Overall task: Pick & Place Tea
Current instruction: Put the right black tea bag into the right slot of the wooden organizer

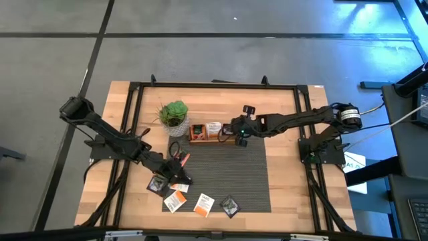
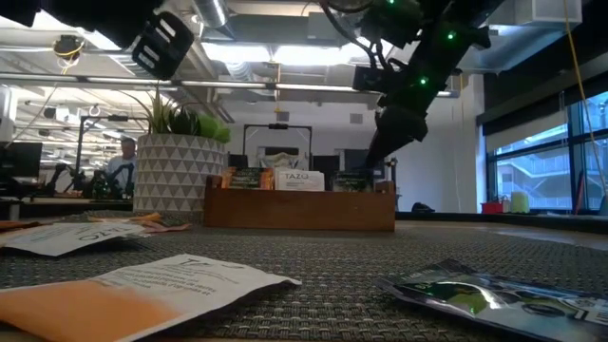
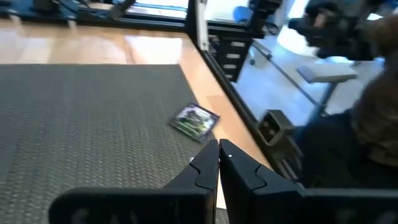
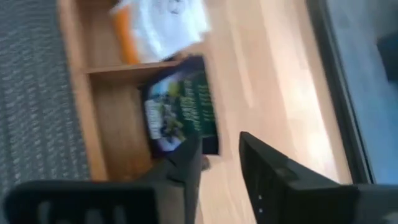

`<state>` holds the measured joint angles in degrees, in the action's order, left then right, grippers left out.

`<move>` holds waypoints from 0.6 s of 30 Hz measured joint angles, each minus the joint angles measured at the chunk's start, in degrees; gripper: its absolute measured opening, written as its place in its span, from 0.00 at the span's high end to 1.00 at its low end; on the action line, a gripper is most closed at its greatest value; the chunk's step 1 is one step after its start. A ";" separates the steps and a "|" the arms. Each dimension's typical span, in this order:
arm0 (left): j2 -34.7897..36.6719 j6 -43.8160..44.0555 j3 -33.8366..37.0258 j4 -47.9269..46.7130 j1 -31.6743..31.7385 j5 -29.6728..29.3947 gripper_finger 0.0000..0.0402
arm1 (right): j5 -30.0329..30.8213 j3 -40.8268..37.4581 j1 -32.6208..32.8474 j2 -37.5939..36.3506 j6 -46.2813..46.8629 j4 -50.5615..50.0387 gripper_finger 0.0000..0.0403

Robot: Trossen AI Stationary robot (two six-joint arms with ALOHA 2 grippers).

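Two arms | wood table (image 1: pixel 287 194) – grey mat (image 1: pixel 234 174) | L jaws closed – R jaws open, office bkgd

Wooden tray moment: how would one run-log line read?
right gripper open over brown wooden tray | dark tea sachet inside | left gripper shut above mat

Overhead camera straight down on whole table (image 1: pixel 127 201) and both arms, low camera at mat level facing the room, across the mat from the wooden tray (image 2: pixel 299 209) under the right gripper (image 2: pixel 394 123), wrist cameras close past own fingers, right one sharing that tray (image 4: pixel 78 93).
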<state>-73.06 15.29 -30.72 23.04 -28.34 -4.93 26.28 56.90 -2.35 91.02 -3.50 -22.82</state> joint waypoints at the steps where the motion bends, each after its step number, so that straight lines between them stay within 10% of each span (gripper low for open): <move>1: -0.46 0.00 -0.02 0.58 0.00 -1.24 0.98 | 0.14 0.14 0.32 -0.27 1.43 -0.07 0.69; 8: -6.18 -0.45 -0.04 14.02 0.02 -3.95 0.97 | -14.34 0.42 8.87 -2.95 8.43 1.96 0.65; 18: -22.22 -3.59 -10.17 23.43 0.00 5.07 0.97 | -11.02 -0.17 28.96 -2.17 18.57 8.15 0.66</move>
<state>-95.27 11.70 -40.89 46.47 -28.34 0.14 15.26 56.73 26.61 88.86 15.07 -14.67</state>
